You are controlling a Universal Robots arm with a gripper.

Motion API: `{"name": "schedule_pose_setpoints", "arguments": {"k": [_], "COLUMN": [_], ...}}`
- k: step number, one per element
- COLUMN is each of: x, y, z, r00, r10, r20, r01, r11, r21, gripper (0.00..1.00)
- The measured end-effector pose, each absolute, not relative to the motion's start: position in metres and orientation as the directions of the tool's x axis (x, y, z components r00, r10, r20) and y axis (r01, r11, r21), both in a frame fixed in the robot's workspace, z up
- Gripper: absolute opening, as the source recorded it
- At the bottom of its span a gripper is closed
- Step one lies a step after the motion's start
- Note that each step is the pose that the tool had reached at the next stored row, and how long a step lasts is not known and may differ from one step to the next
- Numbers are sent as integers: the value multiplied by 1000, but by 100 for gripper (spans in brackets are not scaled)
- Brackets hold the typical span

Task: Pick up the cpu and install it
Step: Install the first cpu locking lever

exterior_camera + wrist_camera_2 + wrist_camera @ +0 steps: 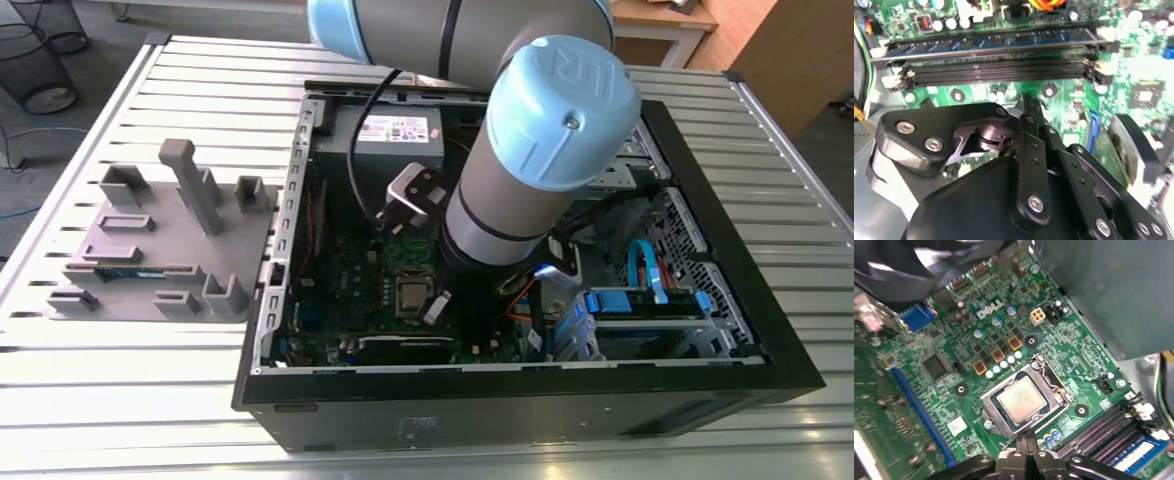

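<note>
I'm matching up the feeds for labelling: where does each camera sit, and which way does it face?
Exterior view: off the arm, looking down into the open computer case on the slatted table; the arm covers its middle.
First wrist view: on the arm, looking past the gripper at the cpu in its socket.
Second wrist view: on the arm, behind the gripper, facing the memory slots.
Both wrist views share the gripper, green board and memory slots.

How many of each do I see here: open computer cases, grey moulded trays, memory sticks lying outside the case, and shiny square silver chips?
Open computer case: 1
Grey moulded tray: 1
Memory stick on the tray: 1
cpu, the silver chip on the green board: 1
Total: 4
</note>
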State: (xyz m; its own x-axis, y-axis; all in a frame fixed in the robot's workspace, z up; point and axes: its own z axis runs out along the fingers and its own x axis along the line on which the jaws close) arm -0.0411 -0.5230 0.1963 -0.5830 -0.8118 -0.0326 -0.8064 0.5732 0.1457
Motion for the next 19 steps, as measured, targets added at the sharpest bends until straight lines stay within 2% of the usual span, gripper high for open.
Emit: {"name": "schedule_pose_setpoints", "arguments": {"k": [4,19], "x": [-41,-62], "y": [-523,-520], "z": [208,216], "r00": [-583,-582], "r10": [-812,-812], "r20": [-32,-37], "r01": [-807,-808], "r11": [573,573], "r21": [146,139], "gripper": [11,11]}}
